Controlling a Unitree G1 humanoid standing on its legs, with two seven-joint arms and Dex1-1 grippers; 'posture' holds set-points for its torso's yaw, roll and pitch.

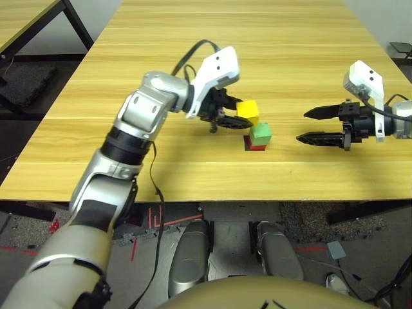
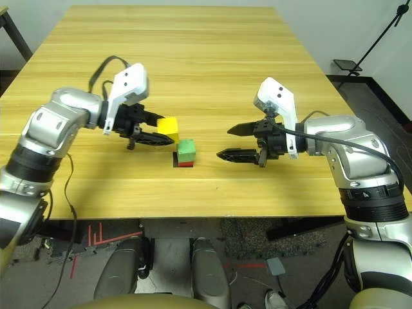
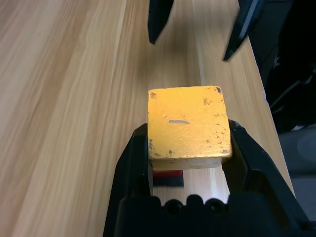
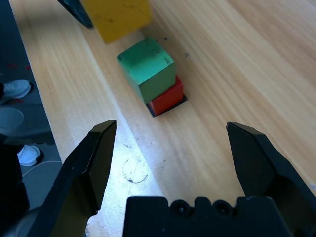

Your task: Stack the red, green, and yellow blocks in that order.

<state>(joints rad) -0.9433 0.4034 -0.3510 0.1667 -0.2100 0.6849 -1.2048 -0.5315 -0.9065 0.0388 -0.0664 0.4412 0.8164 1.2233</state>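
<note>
The green block point(image 1: 261, 133) sits on the red block point(image 1: 257, 146), which rests on a flat black patch near the table's middle. My left gripper point(image 1: 237, 118) is shut on the yellow block point(image 1: 248, 111) and holds it in the air, just left of and slightly above the green block. In the left wrist view the yellow block point(image 3: 188, 123) is pinched between the two black fingers point(image 3: 129, 168). My right gripper point(image 1: 310, 125) hovers open to the right of the stack, nothing between its fingers. From the right wrist the green block point(image 4: 146, 67) and red block point(image 4: 168, 97) lie ahead.
The wooden table point(image 1: 212, 58) stretches far beyond the stack. Its front edge point(image 1: 193, 196) runs close below the arms. Another table point(image 1: 26, 19) stands at the far left. A stand's base point(image 2: 351, 64) is on the floor at the right.
</note>
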